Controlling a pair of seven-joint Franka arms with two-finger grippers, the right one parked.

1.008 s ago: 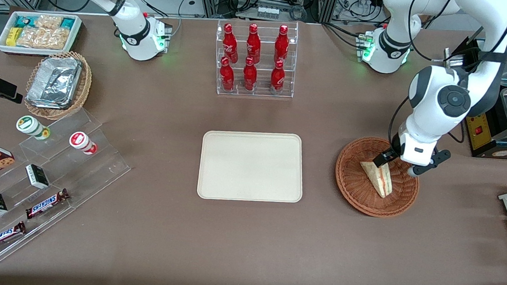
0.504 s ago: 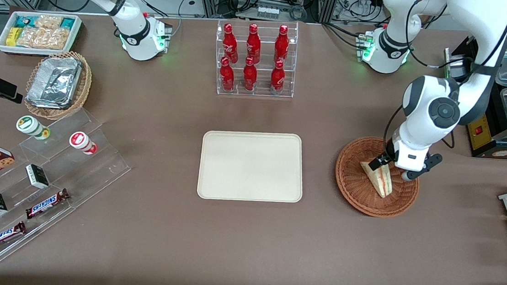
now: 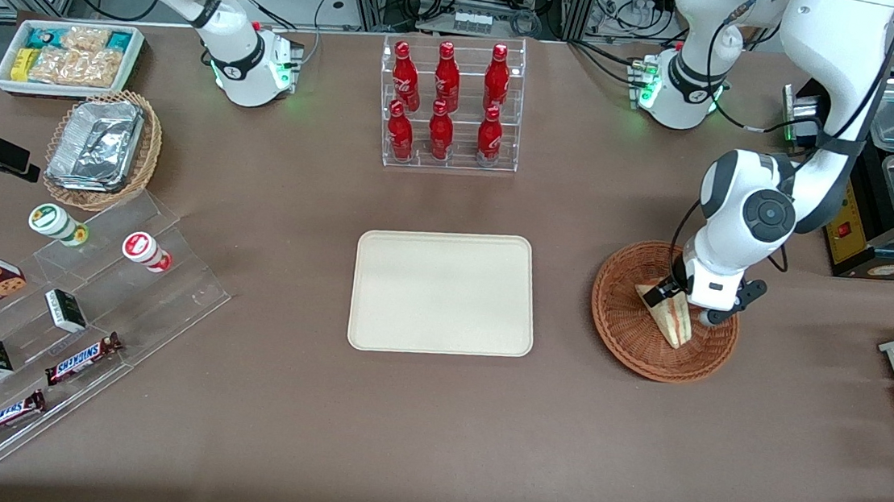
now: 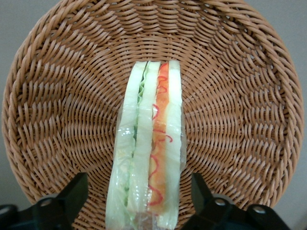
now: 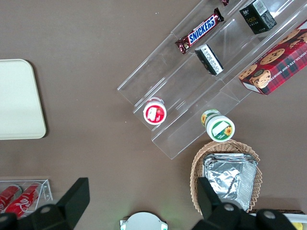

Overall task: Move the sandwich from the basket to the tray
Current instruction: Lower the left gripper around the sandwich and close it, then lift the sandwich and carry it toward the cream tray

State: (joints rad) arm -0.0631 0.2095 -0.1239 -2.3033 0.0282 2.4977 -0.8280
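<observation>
We see the sandwich (image 4: 147, 143) lying in the round brown basket (image 3: 628, 331), its cut edge facing up toward the wrist camera so that the green filling and the red-orange filling run as stripes between the pale bread slices, all under clear wrap. The gripper (image 3: 684, 299) is still above the basket, over the wide end of the sandwich, and in the wrist view its two black fingers (image 4: 72, 194) stand spread apart, one on each flank of the wedge, with a gap showing between each finger and the bread, so nothing is clamped. In the front view the narrow tip of the sandwich points toward that camera and pokes out from under the white wrist. The cream tray (image 3: 443, 293) lies flat on the brown table (image 3: 431, 428), well apart from the basket, toward the parked arm's end of it, and nearer the front camera than the clear rack of red bottles (image 3: 449, 103).
</observation>
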